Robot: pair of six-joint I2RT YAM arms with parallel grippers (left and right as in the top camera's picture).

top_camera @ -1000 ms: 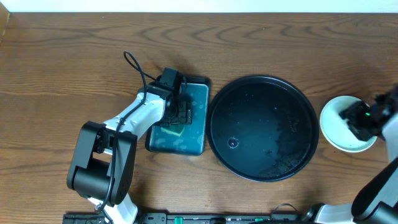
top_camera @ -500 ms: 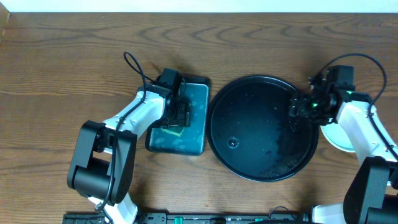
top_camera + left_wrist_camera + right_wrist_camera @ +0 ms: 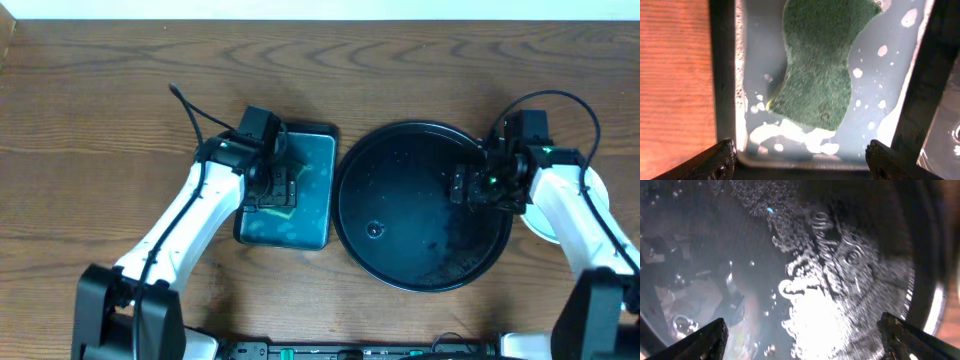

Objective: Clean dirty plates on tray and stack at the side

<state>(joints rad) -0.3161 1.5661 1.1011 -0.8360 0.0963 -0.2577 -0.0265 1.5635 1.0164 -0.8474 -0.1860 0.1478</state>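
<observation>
The round black tray (image 3: 400,200) is wet, with foam and droplets on it (image 3: 840,255) and no plate on it. To its right lies a pale plate (image 3: 538,222), mostly hidden under my right arm. My right gripper (image 3: 470,185) hangs open over the tray's right part, with nothing between its fingers (image 3: 805,337). My left gripper (image 3: 283,185) stands open above the green sponge (image 3: 815,75), which lies in the rectangular teal tray (image 3: 310,225). Nothing is held between its fingertips (image 3: 802,160).
The teal tray (image 3: 880,100) holds soapy water and foam patches around the sponge (image 3: 283,208). It sits just left of the black tray. Bare wooden table (image 3: 100,120) stretches to the left and along the back.
My right arm has swung left from the plate at the side to over the black tray, and its jaws have widened. The left arm's elbow has shifted while its gripper stays over the sponge.
</observation>
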